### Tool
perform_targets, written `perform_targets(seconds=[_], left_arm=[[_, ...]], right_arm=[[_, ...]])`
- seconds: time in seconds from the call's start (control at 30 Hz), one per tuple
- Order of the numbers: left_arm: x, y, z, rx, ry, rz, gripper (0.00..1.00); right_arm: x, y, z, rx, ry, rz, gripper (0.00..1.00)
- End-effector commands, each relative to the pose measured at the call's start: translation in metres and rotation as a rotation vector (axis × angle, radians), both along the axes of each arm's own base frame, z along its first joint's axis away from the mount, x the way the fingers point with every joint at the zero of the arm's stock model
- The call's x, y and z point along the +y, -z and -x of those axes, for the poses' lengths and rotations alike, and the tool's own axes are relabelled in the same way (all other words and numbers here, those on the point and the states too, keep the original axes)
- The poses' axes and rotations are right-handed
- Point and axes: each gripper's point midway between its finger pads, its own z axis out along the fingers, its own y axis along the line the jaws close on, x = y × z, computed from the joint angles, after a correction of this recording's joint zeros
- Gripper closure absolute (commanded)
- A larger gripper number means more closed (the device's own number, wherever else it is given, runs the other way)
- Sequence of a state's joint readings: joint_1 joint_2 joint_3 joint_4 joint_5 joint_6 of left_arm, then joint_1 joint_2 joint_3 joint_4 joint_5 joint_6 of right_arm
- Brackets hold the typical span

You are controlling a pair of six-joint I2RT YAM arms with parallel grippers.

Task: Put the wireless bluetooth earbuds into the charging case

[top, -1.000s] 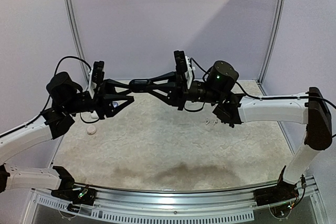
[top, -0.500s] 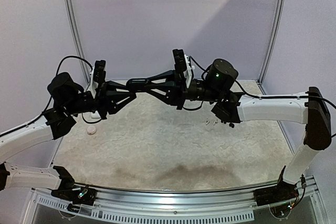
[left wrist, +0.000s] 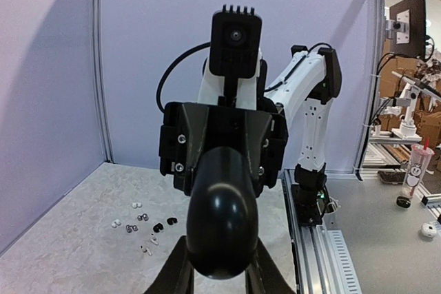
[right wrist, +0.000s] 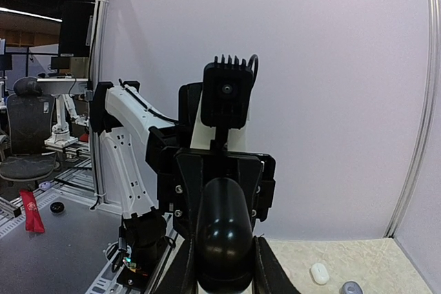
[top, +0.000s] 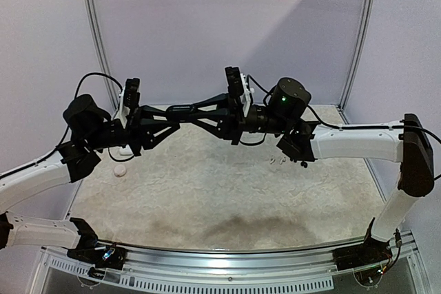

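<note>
Your left jaws are pinched together on one end of the black case [left wrist: 222,219] and your right jaws are clamped on the other end. The case therefore hangs in the air between the two wrists, well above the bench [top: 227,191]. In each wrist view its rounded body fills the gap between the fingers, with the other arm's camera staring straight back. That two-ended hold looks to me like a set-up for opening, one side steadying the shell while the other works the lid. No seam or lid line shows from here, so you cannot tell which end is which. Neither grip carries an earbud. The earbuds [left wrist: 142,217] lie loose in a small scatter on the bench below the right arm, well apart from the case, so loading is not yet begun. A white case [right wrist: 319,273] and a grey case [right wrist: 350,288] rest on the bench over by the left arm, with nothing touching them.
</note>
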State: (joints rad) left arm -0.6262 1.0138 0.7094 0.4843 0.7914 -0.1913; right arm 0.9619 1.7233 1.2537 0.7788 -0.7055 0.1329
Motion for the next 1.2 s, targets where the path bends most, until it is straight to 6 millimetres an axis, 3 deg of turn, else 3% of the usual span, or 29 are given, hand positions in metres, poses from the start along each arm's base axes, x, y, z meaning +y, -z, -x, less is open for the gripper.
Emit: perform_targets(seconds=[0.0, 0.1, 0.17, 0.3, 0.5, 0.53, 0.67, 0.77, 0.93, 1.17], left_arm=[[-0.005, -0.014, 0.008, -0.032, 0.042, 0.022, 0.8], [-0.006, -0.015, 0.01, -0.042, 0.058, 0.024, 0.75], [-0.006, -0.017, 0.012, -0.051, 0.07, 0.026, 0.8], [-0.006, -0.019, 0.016, -0.076, 0.092, 0.027, 0.99], [-0.007, -0.018, 0.02, -0.09, 0.114, 0.019, 1.0], [-0.007, -0.017, 0.019, -0.091, 0.107, 0.015, 1.0], [-0.006, -0.004, 0.01, -0.097, 0.052, -0.039, 1.0], [-0.005, 0.013, 0.005, -0.13, 0.015, -0.111, 1.0], [-0.003, 0.031, -0.001, -0.203, -0.028, -0.191, 1.0], [-0.003, 0.033, -0.004, -0.251, -0.05, -0.206, 1.0]], right_arm=[[0.01, 0.013, -0.007, -0.002, 0.026, 0.04, 1.0], [0.01, 0.017, -0.007, -0.016, 0.029, 0.043, 1.0], [0.01, 0.018, -0.007, -0.029, 0.031, 0.04, 1.0], [0.01, 0.021, -0.008, -0.042, 0.035, 0.046, 1.0], [0.012, 0.025, -0.01, -0.045, 0.044, 0.056, 1.0], [0.012, 0.025, -0.011, -0.04, 0.051, 0.056, 0.94], [0.009, 0.022, -0.014, -0.023, 0.073, 0.057, 0.56], [0.006, 0.019, -0.013, -0.022, 0.084, 0.063, 0.4], [-0.001, 0.015, -0.014, -0.054, 0.127, 0.103, 0.31], [0.005, 0.029, -0.019, -0.06, 0.139, 0.207, 0.24]])
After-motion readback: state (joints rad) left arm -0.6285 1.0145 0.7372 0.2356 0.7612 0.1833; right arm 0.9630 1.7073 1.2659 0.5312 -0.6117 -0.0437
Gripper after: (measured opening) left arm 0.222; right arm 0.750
